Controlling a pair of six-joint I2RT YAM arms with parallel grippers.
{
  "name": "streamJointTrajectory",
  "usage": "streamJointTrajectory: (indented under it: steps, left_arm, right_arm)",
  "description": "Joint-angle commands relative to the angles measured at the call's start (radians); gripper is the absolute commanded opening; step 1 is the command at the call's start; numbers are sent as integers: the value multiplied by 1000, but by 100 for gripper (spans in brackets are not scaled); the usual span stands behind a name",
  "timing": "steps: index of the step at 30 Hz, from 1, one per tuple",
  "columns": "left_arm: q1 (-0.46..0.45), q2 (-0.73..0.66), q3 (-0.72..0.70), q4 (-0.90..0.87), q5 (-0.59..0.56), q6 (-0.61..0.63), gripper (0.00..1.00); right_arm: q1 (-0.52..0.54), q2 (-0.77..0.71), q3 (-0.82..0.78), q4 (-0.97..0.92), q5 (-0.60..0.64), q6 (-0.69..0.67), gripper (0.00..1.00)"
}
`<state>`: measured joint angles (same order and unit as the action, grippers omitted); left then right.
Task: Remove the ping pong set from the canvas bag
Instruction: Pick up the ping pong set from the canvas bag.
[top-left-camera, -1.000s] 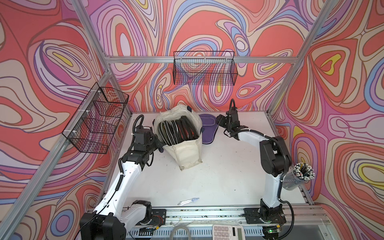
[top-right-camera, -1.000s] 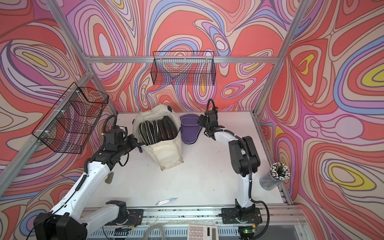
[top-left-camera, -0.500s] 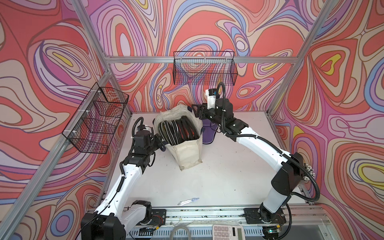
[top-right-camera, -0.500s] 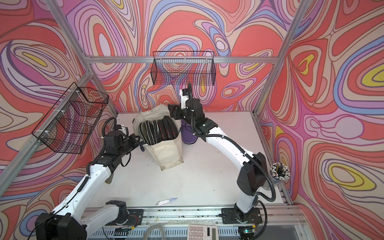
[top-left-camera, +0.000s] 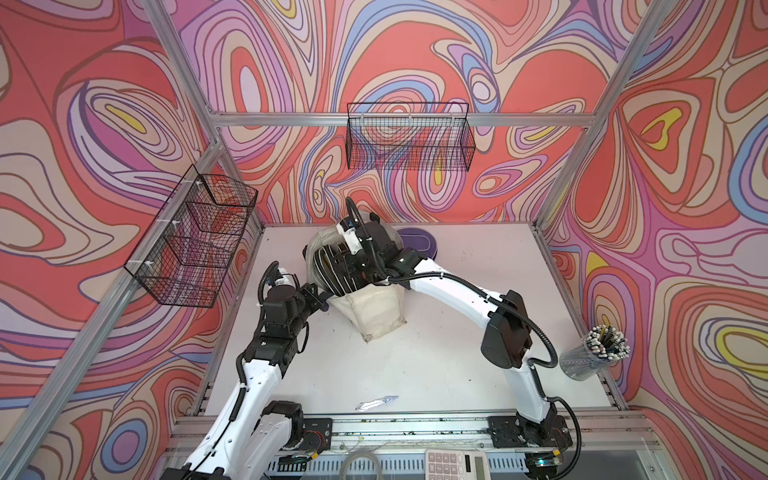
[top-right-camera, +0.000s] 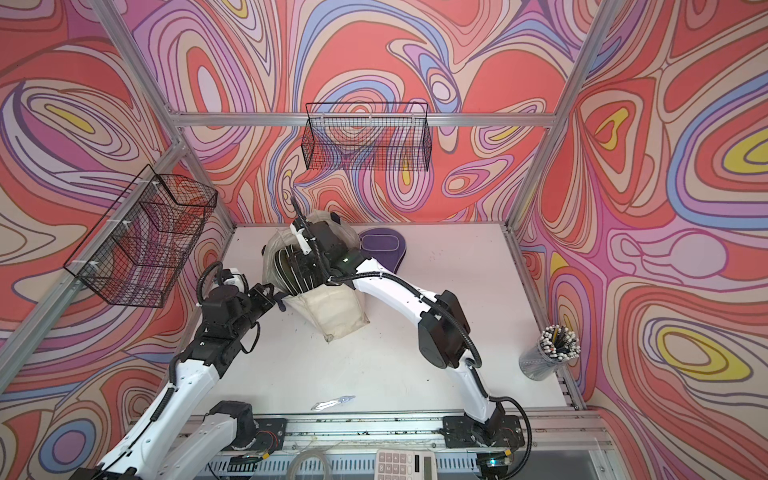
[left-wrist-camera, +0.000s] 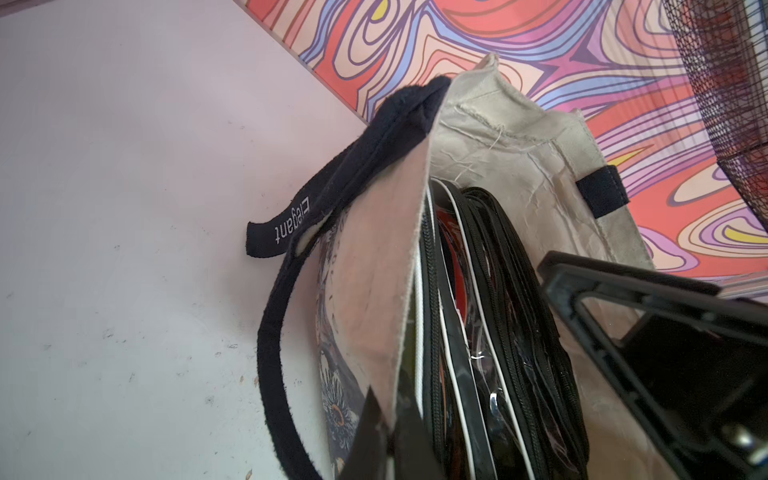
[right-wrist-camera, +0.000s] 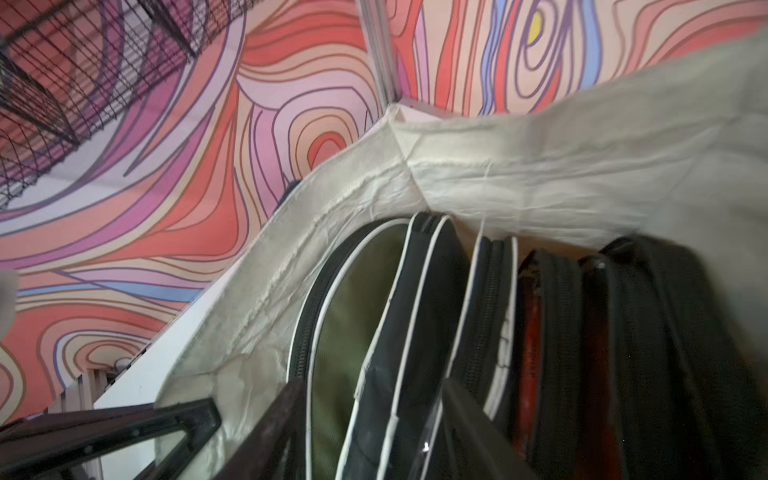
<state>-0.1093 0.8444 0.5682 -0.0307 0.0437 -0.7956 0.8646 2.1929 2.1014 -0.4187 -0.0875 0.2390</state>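
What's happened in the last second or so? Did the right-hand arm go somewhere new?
The right gripper swung from beside the purple paddle-shaped case to over the canvas bag and dipped into its open mouth among the black paddle cases. Nothing has been lifted out yet. Unchanged: the left gripper stays shut on the bag's rim, and the bag and purple case lie where they were.

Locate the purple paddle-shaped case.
In both top views the purple paddle-shaped case lies on the table by the back wall, just right of the canvas bag.
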Motion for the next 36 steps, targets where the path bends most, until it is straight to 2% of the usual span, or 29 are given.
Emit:
streamJointTrajectory:
  steps: [1,9,19,25,36]
  left_arm:
    - [8,-13,-12,56,-86,-27,0]
    - [8,16,-105,124,-133,-56,0]
    - [8,27,-163,230,-108,-65,0]
    - [8,24,-166,239,-108,-59,0]
    - [8,41,-197,296,-82,-62,0]
  right_arm:
    - [18,43,84,-77,-2,-31,54]
    - [58,107,170,-146,45,-61,57]
    - [89,197,269,-199,103,-72,63]
    - [92,228,289,-201,145,-70,61]
    - [96,299,334,-191,181,-58,50]
